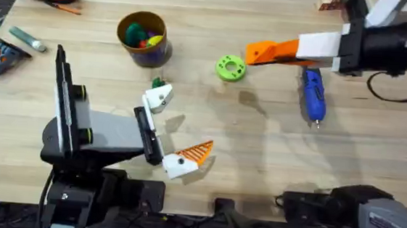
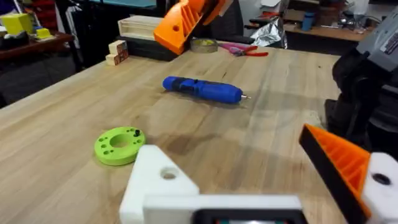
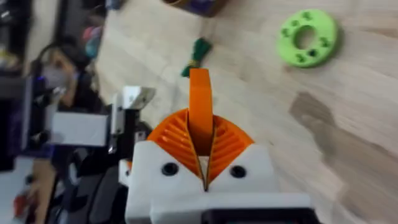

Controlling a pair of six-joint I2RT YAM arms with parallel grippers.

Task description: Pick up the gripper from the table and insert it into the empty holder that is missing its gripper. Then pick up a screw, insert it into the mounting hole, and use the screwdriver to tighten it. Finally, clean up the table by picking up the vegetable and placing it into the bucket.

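Wooden table (image 1: 260, 133), right pincer (image 3: 200, 134) around gripper (image 3: 199, 109)

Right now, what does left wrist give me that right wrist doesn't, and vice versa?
Left wrist adds the screwdriver, lying on the table beyond the disc. Right wrist adds the vegetable. Both share the green disc and the orange gripper, clamped upright in the right pincer.
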